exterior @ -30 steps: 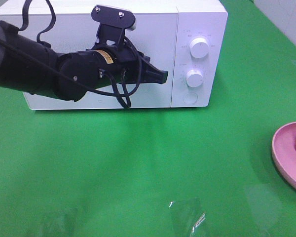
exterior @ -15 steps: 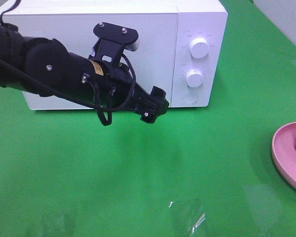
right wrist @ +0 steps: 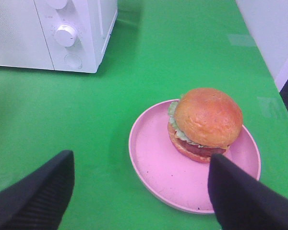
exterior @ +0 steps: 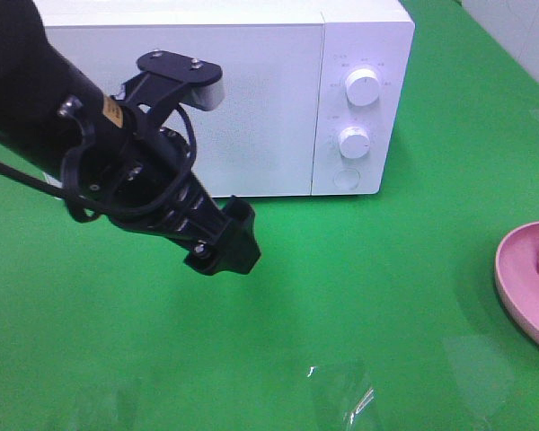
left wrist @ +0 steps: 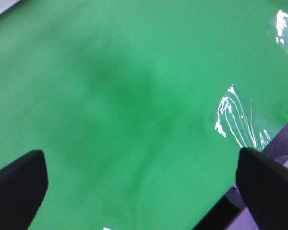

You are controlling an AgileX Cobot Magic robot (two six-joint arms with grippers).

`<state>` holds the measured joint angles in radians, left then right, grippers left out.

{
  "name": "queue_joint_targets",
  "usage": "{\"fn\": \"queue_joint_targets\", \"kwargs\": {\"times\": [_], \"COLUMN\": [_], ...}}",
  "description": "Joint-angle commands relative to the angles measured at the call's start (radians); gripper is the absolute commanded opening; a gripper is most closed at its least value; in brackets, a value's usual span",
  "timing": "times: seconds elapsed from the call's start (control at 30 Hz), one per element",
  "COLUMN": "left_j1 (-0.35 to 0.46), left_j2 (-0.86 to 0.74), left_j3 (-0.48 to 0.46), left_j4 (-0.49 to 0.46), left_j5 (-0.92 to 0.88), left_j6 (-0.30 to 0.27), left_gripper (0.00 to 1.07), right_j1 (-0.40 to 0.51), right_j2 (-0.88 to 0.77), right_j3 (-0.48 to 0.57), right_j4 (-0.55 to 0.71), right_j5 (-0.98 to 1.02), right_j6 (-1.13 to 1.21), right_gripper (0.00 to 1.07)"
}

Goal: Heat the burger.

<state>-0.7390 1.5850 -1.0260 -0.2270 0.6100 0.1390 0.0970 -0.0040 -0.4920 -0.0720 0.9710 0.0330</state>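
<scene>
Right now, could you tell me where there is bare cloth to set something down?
Bare green cloth lies between the microwave and the pink plate. The left gripper crowds the cloth before the microwave door; the burger fills part of the plate.

Black arm (exterior: pixel 63 126), looped cables, yellow label, silver screws.

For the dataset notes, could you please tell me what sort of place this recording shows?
Probably a lab tabletop staged as a kitchen, not a real one: a white microwave and a burger on a pink plate sit on a plain green table cover.
</scene>
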Motion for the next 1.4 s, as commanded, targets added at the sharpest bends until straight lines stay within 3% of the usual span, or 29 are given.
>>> {"fn": "queue_joint_targets", "kwargs": {"times": [0.03,0.07,0.1,0.13,0.17,0.2,0.27,0.37,0.4,0.43,0.5,0.53,0.57,0.6,0.67,0.83,1.0,1.07,1.13,1.23,1.3,1.4], "left_j1": [0.091,0.091,0.152,0.152,0.226,0.226,0.388,0.43,0.504,0.504,0.61,0.61,0.685,0.685,0.804,0.848,0.848,0.848,0.848,0.848,0.848,0.848], "left_j2": [-0.046,-0.046,-0.066,-0.066,-0.087,-0.087,-0.122,-0.13,-0.149,-0.149,-0.182,-0.182,-0.2,-0.2,-0.239,-0.276,-0.374,-0.42,-0.52,-0.548,-0.67,-0.723], "left_j3": [0.002,0.002,0.002,0.002,0.002,0.002,0.002,0.002,0.002,0.002,0.002,0.002,0.002,0.002,0.002,0.004,0.079,0.132,0.252,0.28,0.365,0.396], "left_j4": [0.013,0.013,0.013,0.013,0.013,0.013,0.013,0.013,0.015,0.015,0.029,0.029,0.037,0.037,0.04,0.039,0.062,0.068,0.07,0.07,0.075,0.077], "left_j5": [0.143,0.143,0.194,0.194,0.252,0.252,0.345,0.368,0.411,0.411,0.478,0.478,0.523,0.523,0.597,0.615,0.599,0.573,0.534,0.533,0.534,0.534], "left_j6": [-0.055,-0.055,-0.057,-0.057,-0.057,-0.057,-0.046,-0.039,-0.022,-0.022,0.004,0.004,0.016,0.016,0.022,0.022,0.022,0.022,0.022,0.022,0.022,0.022], "left_gripper": [1.0,1.0,1.0,1.0,1.0,1.0,1.0,1.0,1.0,1.0,1.0,1.0,1.0,1.0,1.0,1.0,1.0,1.0,1.0,1.0,1.0,1.0], "right_j1": [-0.002,-0.002,-0.002,-0.002,-0.002,-0.002,-0.002,-0.002,-0.002,-0.002,-0.002,-0.002,-0.002,-0.002,-0.002,-0.002,-0.002,-0.002,-0.002,-0.002,-0.002,-0.002], "right_j2": [-0.028,-0.028,-0.028,-0.028,-0.028,-0.028,-0.028,-0.028,-0.028,-0.028,-0.028,-0.028,-0.028,-0.028,-0.028,-0.028,-0.028,-0.028,-0.028,-0.028,-0.028,-0.028], "right_j3": [0.001,0.001,0.001,0.001,0.001,0.001,0.001,0.001,0.001,0.001,0.001,0.001,0.001,0.001,0.001,0.001,0.001,0.001,0.001,0.001,0.001,0.001], "right_j4": [-0.001,-0.001,-0.001,-0.001,-0.001,-0.001,-0.001,-0.001,-0.001,-0.001,-0.001,-0.001,-0.001,-0.001,-0.001,-0.001,-0.001,-0.001,-0.001,-0.001,-0.001,-0.001], "right_j5": [-0.009,-0.009,-0.009,-0.009,-0.009,-0.009,-0.009,-0.009,-0.009,-0.009,-0.009,-0.009,-0.009,-0.009,-0.009,-0.009,-0.009,-0.009,-0.009,-0.009,-0.009,-0.009], "right_j6": [0.007,0.007,0.007,0.007,0.007,0.007,0.007,0.007,0.007,0.007,0.007,0.007,0.007,0.007,0.007,0.007,0.007,0.007,0.007,0.007,0.007,0.007], "right_gripper": [0.73,0.73,0.73,0.73,0.73,0.73,0.73,0.73,0.73,0.73,0.73,0.73,0.73,0.73,0.73,0.73,0.73,0.73,0.73,0.73,0.73,0.73]}}
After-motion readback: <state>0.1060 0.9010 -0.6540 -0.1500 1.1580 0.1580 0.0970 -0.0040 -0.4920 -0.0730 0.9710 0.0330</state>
